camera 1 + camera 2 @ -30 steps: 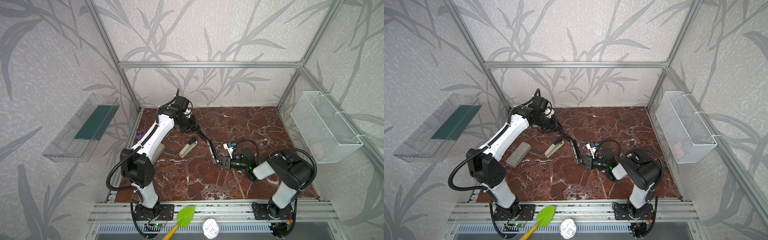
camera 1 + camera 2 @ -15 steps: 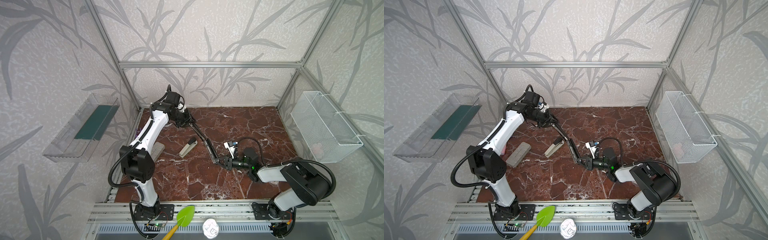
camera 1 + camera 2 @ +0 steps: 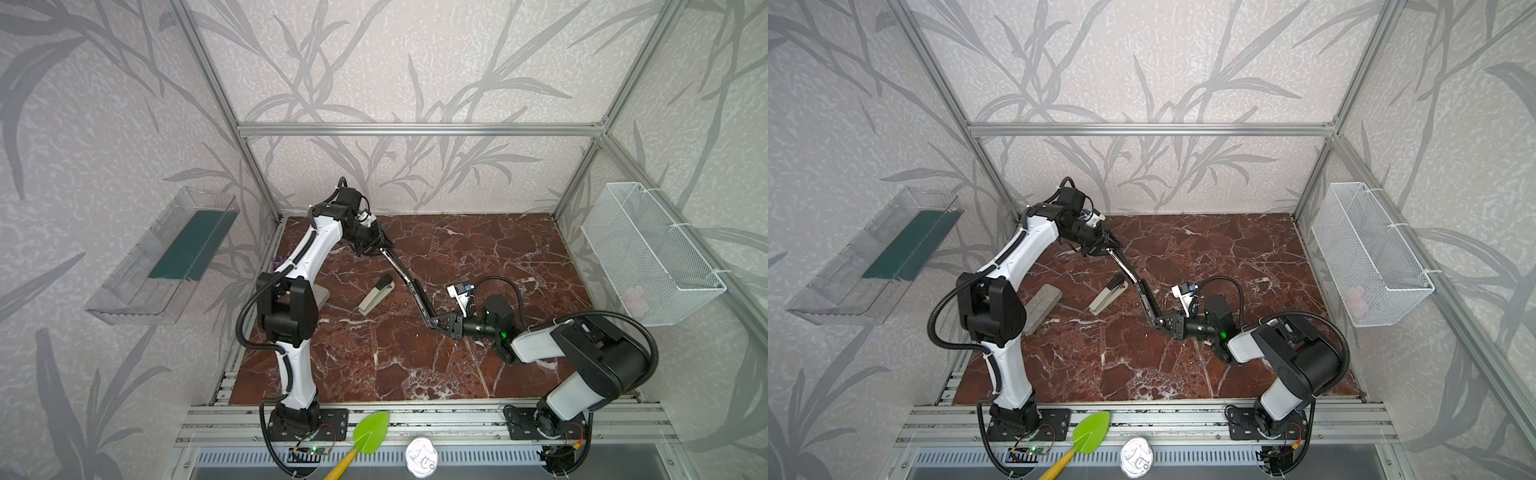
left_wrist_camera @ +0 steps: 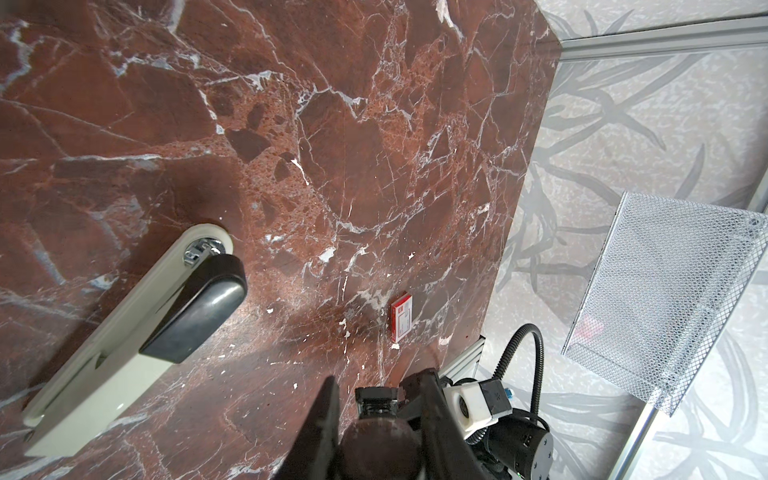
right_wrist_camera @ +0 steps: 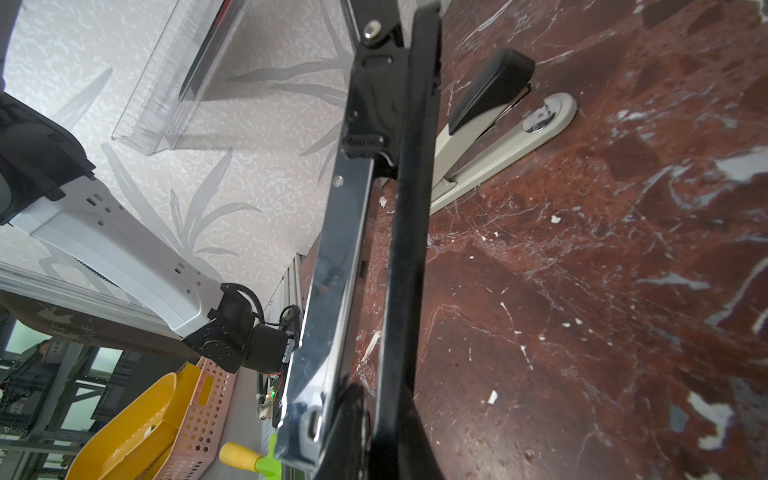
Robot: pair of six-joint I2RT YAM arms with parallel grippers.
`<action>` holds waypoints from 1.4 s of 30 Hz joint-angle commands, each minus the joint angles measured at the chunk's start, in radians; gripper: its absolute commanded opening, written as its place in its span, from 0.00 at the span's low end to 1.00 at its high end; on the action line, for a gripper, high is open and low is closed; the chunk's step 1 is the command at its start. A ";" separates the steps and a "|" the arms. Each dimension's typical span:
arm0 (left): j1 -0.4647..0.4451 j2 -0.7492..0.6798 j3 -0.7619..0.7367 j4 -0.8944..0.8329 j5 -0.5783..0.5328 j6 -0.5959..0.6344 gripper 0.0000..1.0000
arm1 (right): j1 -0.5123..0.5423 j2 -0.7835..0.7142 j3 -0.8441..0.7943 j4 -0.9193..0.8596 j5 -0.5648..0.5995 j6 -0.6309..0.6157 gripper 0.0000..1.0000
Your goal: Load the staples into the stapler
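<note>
Right pincer (image 3: 444, 322): nearest in both top views, low over the desk (image 3: 374, 365); it is clamped shut on the near end of the stapler (image 3: 409, 284).
Stapler position: it is carried between the two pincers, over the middle of the desk.
Stapler axis: the long axis runs diagonally from the near right end to the far left end. The body is swung open, and a silver rail is seen beside the black bar in the right wrist view.
Staples (image 4: 401, 318): made out only in the left wrist view, as a small white box with a red mark lying flat on the desk, well apart from the stapler. The staple block itself cannot be made out.
Beige-and-black stapler (image 3: 376, 293): laid on the desk just left of the black one's middle, with its black end pointed away.
Left pincer (image 3: 376, 245): farthest back, closed around the stapler's rounded far end. In the left wrist view the grip is partly cut off by the frame edge.
</note>
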 commanded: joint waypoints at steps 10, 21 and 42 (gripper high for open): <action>0.054 0.200 0.232 0.037 0.008 0.052 0.00 | -0.059 0.344 0.007 0.280 -0.128 0.178 0.00; 0.056 0.327 0.383 -0.055 -0.011 0.084 0.00 | -0.096 0.460 0.059 0.214 -0.124 0.224 0.05; 0.058 0.442 0.487 -0.109 -0.029 0.081 0.00 | -0.161 0.526 0.067 0.126 -0.111 0.217 0.28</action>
